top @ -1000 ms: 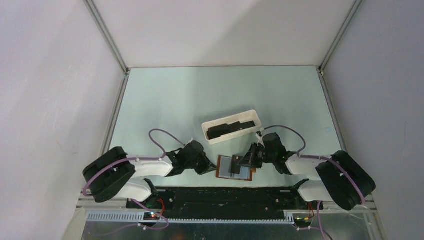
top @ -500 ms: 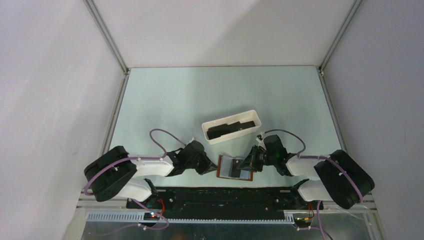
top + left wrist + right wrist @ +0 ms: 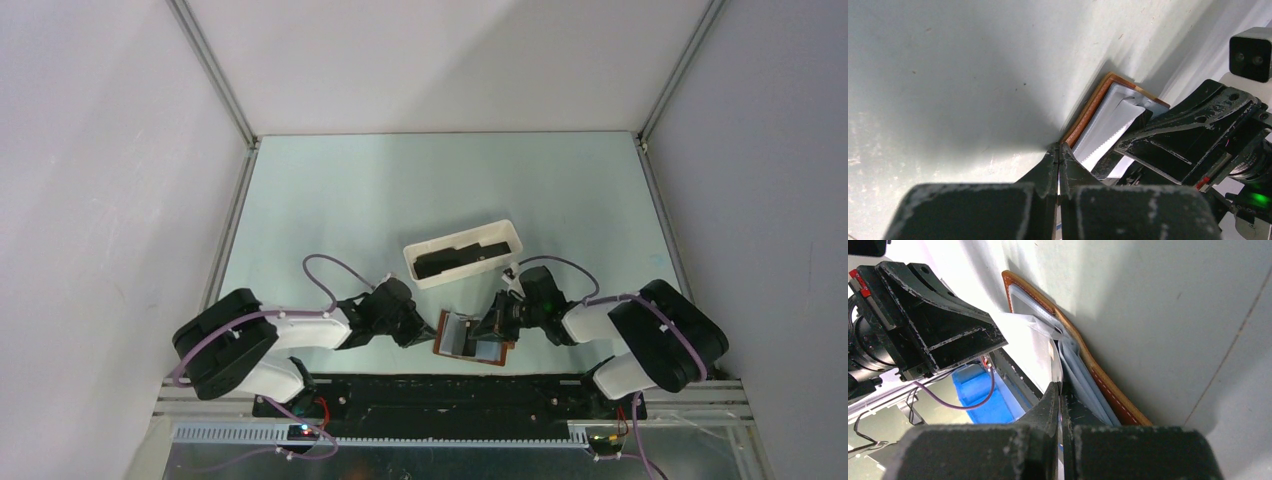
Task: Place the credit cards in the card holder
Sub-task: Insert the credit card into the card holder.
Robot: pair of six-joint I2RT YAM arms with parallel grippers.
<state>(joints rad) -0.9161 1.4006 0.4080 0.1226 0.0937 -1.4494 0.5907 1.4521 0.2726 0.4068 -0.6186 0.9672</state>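
Observation:
The card holder (image 3: pixel 458 338) lies open near the table's front edge, brown outside (image 3: pixel 1108 390) with grey-blue pockets (image 3: pixel 1105 120). My left gripper (image 3: pixel 430 337) is shut, its tips (image 3: pixel 1058 146) pressed against the holder's left edge. My right gripper (image 3: pixel 487 328) reaches over the holder's right half, its shut tips (image 3: pixel 1058 385) at a pocket mouth. A dark credit card (image 3: pixel 1104 167) shows under those fingers, slanting into the pocket. More dark credit cards (image 3: pixel 455 258) lie in the white tray (image 3: pixel 512 235) behind.
The white tray stands just beyond the card holder, close to both wrists. The black base rail (image 3: pixel 450 395) runs along the near edge. White walls enclose the table on three sides. A blue bin (image 3: pixel 975 390) shows below the table edge.
My right gripper has turned slightly over the card holder, and the dark card that lay in plain sight on the pocket is now mostly hidden. The left arm has barely shifted.

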